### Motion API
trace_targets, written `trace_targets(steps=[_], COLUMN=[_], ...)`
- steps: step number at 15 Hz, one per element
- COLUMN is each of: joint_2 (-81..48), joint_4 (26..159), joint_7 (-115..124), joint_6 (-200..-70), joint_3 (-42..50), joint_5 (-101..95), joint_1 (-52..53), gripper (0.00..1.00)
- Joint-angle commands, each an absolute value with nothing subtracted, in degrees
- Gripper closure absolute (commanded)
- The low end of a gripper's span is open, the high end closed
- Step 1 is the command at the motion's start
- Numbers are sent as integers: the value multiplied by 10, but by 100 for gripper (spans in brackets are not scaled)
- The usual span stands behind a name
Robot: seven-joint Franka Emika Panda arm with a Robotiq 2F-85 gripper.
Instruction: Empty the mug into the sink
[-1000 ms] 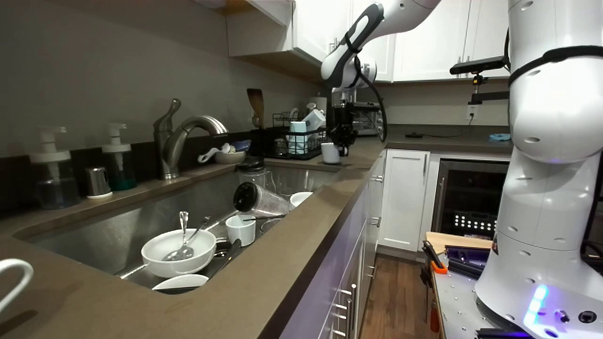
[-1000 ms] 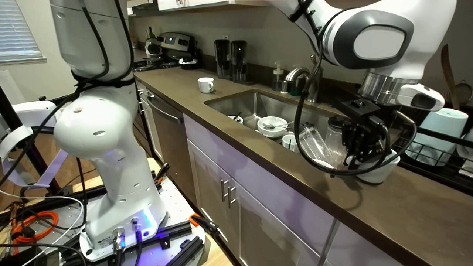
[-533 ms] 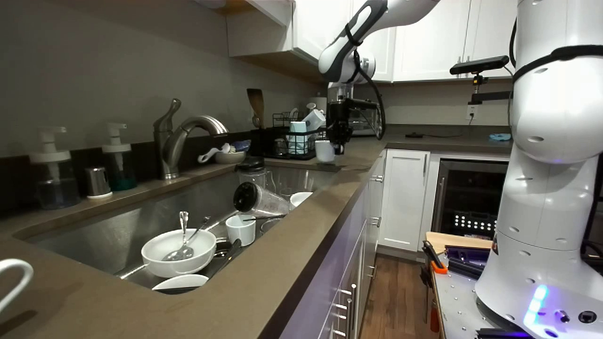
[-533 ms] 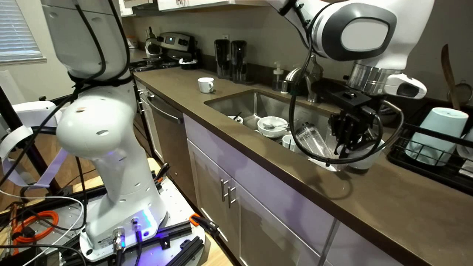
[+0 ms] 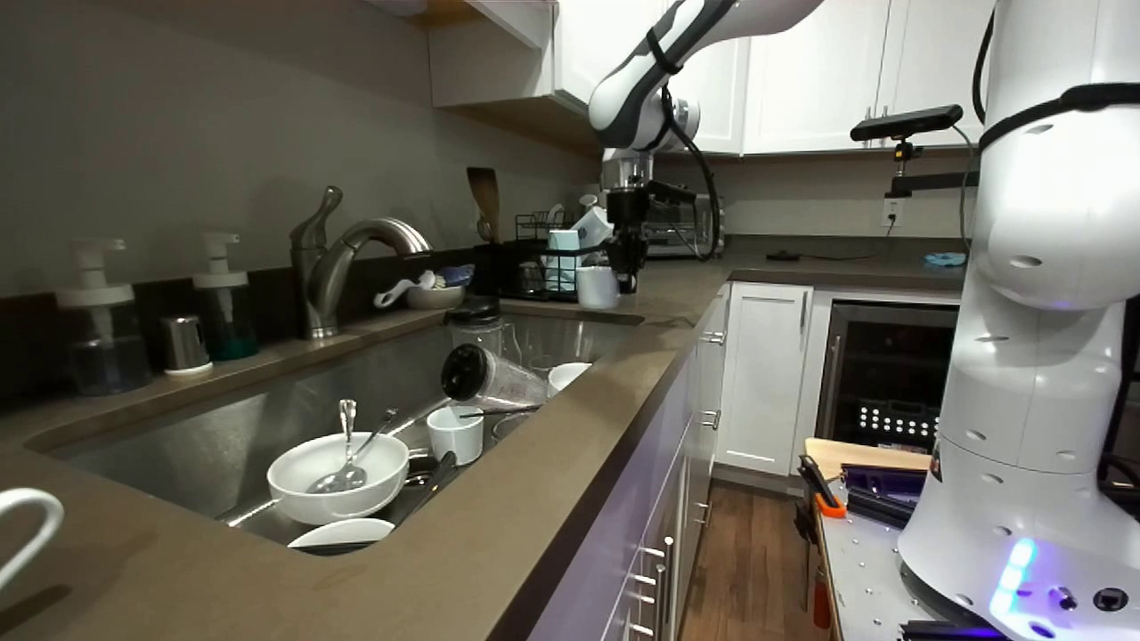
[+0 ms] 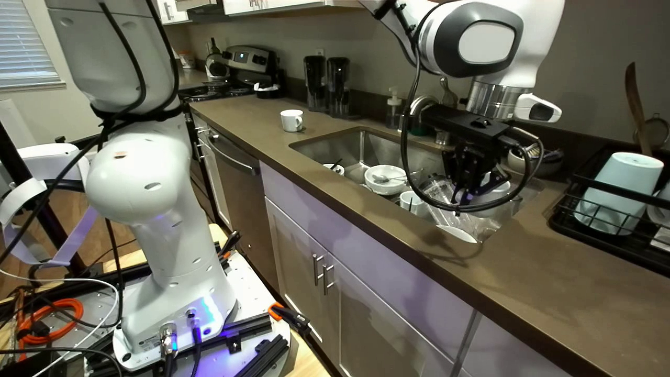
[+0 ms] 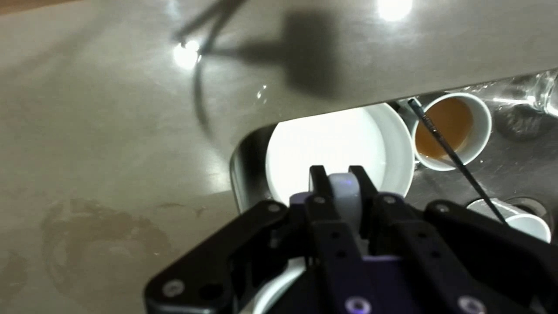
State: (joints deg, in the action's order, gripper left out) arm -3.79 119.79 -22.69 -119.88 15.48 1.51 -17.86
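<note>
My gripper [image 5: 631, 278] is shut on the handle of a white mug [image 5: 598, 288] and holds it upright. The handle shows between the fingertips in the wrist view [image 7: 338, 172]; most of the mug's body is hidden behind the gripper there. In an exterior view the mug [image 6: 497, 195] is partly covered by the gripper [image 6: 468, 196] and a looping cable. It hangs above the end of the sink [image 6: 378, 142] nearest the dish rack. Its contents cannot be seen. The sink's rounded corner [image 7: 253, 163] shows below the gripper in the wrist view.
The sink holds a white bowl with spoons [image 5: 338, 481], a tipped clear tumbler [image 5: 499, 383] and a mug of brown liquid [image 7: 453, 126]. The faucet [image 5: 356, 245] arches over it. A black dish rack [image 6: 586, 209] stands beside it. Another white mug [image 6: 291, 121] stands on the counter.
My arm has carried the mug from over the counter by the dish rack to above the end of the sink, leftward in both exterior views. The grip has stayed shut.
</note>
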Motion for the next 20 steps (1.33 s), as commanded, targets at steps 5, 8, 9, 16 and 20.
trace_targets(steps=[5, 8, 9, 16, 20], joint_2=[10, -18, -20, -25, -14], joint_4=[1236, 1226, 1226, 1228, 1238], joint_7=[-289, -271, -271, -282, -313], joint_6=[-1173, -1181, -1181, -1185, -1191], joint_3=[126, 126, 125, 121, 96], joint_5=[-22, -11, -11, -24, -69], joint_1=[-139, -136, -135, -130, -107], gripper=[95, 84, 84, 95, 95])
